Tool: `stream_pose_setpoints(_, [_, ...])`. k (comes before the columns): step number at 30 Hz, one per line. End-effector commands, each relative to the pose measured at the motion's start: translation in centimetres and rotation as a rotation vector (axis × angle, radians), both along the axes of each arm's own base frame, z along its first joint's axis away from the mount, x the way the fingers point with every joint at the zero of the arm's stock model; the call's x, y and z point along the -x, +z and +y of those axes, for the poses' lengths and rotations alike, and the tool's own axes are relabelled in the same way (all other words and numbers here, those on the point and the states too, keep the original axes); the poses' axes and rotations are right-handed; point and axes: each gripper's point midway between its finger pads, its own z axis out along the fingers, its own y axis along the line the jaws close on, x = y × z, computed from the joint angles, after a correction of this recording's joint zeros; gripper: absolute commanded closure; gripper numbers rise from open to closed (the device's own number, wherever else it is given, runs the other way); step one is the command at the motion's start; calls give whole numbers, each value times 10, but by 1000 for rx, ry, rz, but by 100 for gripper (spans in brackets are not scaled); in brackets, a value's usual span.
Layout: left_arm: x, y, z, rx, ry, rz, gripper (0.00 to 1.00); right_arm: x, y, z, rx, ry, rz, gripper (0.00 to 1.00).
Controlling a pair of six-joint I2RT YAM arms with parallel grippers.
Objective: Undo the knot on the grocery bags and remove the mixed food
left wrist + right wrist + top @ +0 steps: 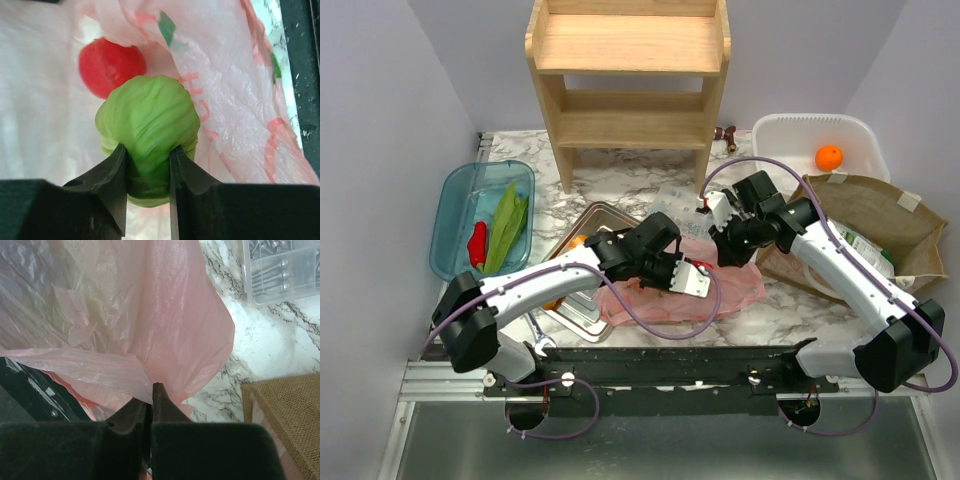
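Note:
The pink plastic grocery bag lies open on the marble table between the arms. My left gripper is inside it, shut on a round pale-green cabbage. A red round fruit lies just beyond the cabbage on the bag's pink film. In the top view the left gripper sits over the bag's middle. My right gripper is shut on a fold of the bag's edge and holds it up; in the top view it is at the bag's far side. No knot shows.
A steel tray lies left of the bag. A blue bin holds green leaves and a red pepper. A white tub holds an orange. A burlap bag, a wooden shelf and a clear screw box stand nearby.

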Motion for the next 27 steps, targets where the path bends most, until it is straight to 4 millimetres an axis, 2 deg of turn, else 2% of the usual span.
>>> stream_pose_setpoints(1, [8, 44, -3, 85, 12, 11, 99, -7, 7, 3, -20, -1, -45, 99])
stream_pose_setpoints(3, [11, 62, -4, 125, 10, 4, 100, -8, 8, 4, -24, -1, -49, 99])
stream_pose_setpoints(5, [22, 90, -6, 196, -11, 27, 100, -9, 8, 5, -23, 0, -50, 99])
stream_pose_setpoints(8, [46, 156, -7, 353, -29, 95, 100, -9, 8, 4, -20, -2, -49, 99])
stream_pose_setpoints(10, [52, 201, 0, 453, 18, 158, 100, -8, 8, 4, -20, 1, -48, 99])
stream_pose_setpoints(12, [41, 233, 17, 522, 119, 210, 100, -8, 9, 5, -25, 1, -47, 99])
stream_pose_setpoints(14, [15, 248, 44, 566, 270, 211, 100, -7, 9, 5, -28, 3, -44, 99])
stream_pose_setpoints(17, [-43, 253, 110, 627, 578, 158, 100, -7, 11, 7, -40, 5, -43, 99])
stream_pose_setpoints(19, [-79, 246, 164, 644, 794, 138, 100, -6, 13, 9, -50, 12, -39, 99])
stream_pose_setpoints(22, [-124, 207, 260, 545, 1150, 36, 100, -4, 17, 12, -69, 28, -43, 99])
stream_pose_setpoints(24, [-142, 185, 321, 525, 1349, 30, 100, -4, 22, 14, -93, 40, -64, 99])
stream_pose_setpoints(25, [-147, 176, 347, 519, 1425, 33, 100, -4, 23, 16, -102, 46, -74, 99])
stream_pose_setpoints(27, [-159, 150, 383, 428, 1511, 39, 100, -4, 25, 18, -114, 53, -79, 99])
